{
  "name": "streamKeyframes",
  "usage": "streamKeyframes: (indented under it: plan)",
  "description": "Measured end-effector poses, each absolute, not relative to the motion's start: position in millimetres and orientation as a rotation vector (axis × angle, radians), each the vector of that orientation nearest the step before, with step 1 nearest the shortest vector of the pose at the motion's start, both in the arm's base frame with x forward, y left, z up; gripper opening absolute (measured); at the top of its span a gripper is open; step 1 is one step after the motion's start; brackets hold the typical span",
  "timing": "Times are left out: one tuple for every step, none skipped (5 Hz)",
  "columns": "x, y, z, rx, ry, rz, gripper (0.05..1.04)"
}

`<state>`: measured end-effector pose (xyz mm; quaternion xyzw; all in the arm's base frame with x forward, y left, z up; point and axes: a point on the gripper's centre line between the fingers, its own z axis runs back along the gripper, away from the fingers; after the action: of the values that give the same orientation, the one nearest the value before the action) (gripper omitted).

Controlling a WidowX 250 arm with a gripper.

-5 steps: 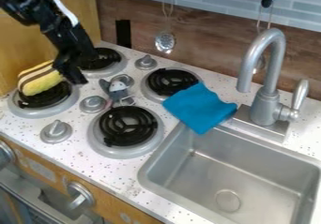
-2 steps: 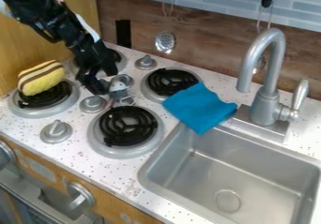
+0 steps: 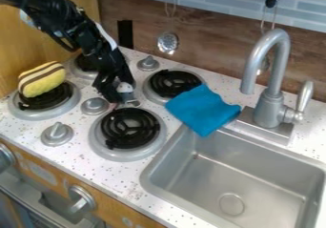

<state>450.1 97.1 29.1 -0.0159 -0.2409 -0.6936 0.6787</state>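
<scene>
Grasping seems the step in hand: grey toy right at the gripper — open or closed, we cannot tell. Next calls for confirming hold, then lifting straight up.

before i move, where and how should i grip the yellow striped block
Probably from straight above: pinch the yellow striped block at its middle, across its narrower width. It lies lengthwise on the leftmost burner, its top uncovered.
</scene>
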Motion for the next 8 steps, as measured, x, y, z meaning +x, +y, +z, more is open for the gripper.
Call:
streamKeyframes:
  plan:
    - [453.6,96.0,27.4,-0.023,-0.522,-1.557,0.771]
    - [454.6,94.1,25.3,-0.011,-0.517,-1.561,0.657]
    - [450.6,93.7,26.2,0.002,-0.509,-1.573,0.641]
    - [444.2,92.5,29.3,0.009,-0.503,-1.574,0.641]
    - [441.8,91.8,46.6,0.043,-0.518,-1.584,0.639]
    - [433.2,88.4,73.8,0.098,-0.55,-1.593,0.639]
    - [415.3,94.5,106.0,0.177,-0.587,-1.576,0.639]
    - [379.8,105.1,125.9,0.243,-0.608,-1.531,0.639]
